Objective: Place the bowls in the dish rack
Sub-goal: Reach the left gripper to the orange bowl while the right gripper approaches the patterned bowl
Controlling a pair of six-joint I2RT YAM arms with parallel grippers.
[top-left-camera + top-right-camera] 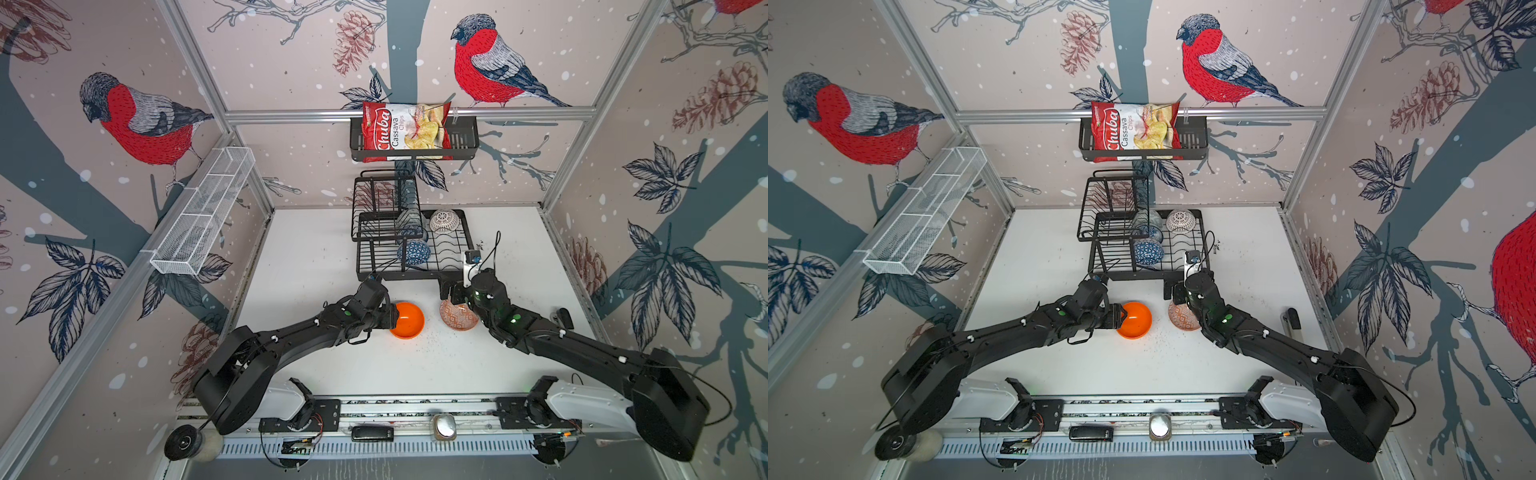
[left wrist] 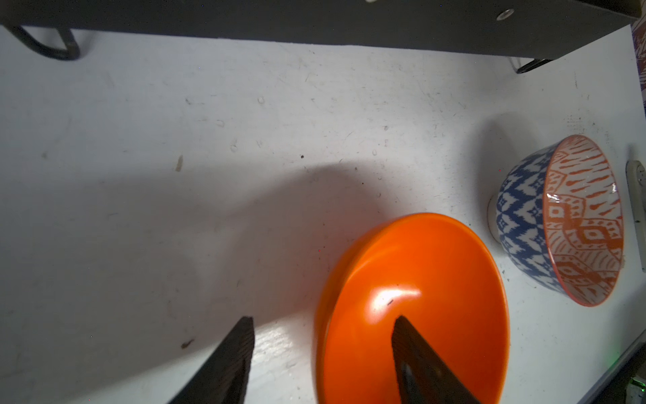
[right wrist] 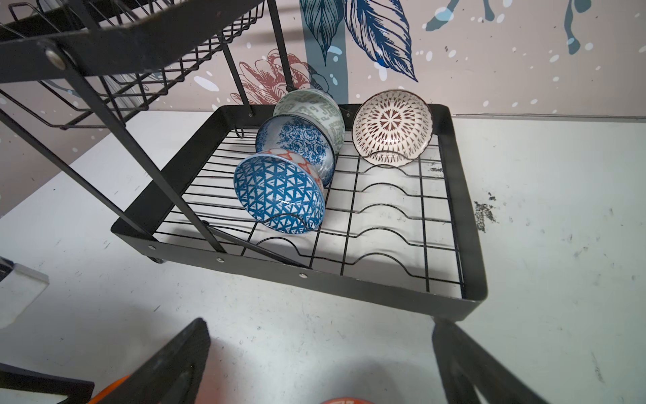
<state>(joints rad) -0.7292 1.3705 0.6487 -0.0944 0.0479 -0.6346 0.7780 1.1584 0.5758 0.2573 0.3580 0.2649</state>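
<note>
In both top views, four of the bowls sat in the dish rack (image 1: 415,274) at the back of the table (image 1: 316,249). Two were left out front, the plain orange bowl (image 1: 409,326) and the patterned orange bowl (image 1: 455,318), near each other but apart. The left gripper (image 1: 394,318) was at the plain one's rim, and the right gripper (image 1: 451,293) hung over the patterned one's far edge. The chips bag (image 1: 405,131) in its black basket (image 1: 465,143) and the white mesh basket (image 1: 203,216) were up on the walls, well out of the way.

Left wrist view: the jaws stood apart, astride the plain orange bowl's wall. One finger (image 2: 423,356) was inside and the other was out over the table with a gap to the bowl. So nothing was clamped or lifted. I'd call this the grasp step on bowl five. Next it needs a pinch on that rim, a lift, then a tip onto edge for a slot.

Right wrist view: the right gripper was spread wide and empty. On the lower tier the blue triangle bowl (image 3: 279,194), blue floral bowl (image 3: 297,143) and grey-green bowl (image 3: 311,105) were lined up on edge, with the white radial bowl (image 3: 391,127) alone in the next column. The free slots in front of that one looked easiest. The upper shelf (image 3: 146,45) and its slanted struts overhang one side and could snag, and I reckon the glossy rim might slip.
</note>
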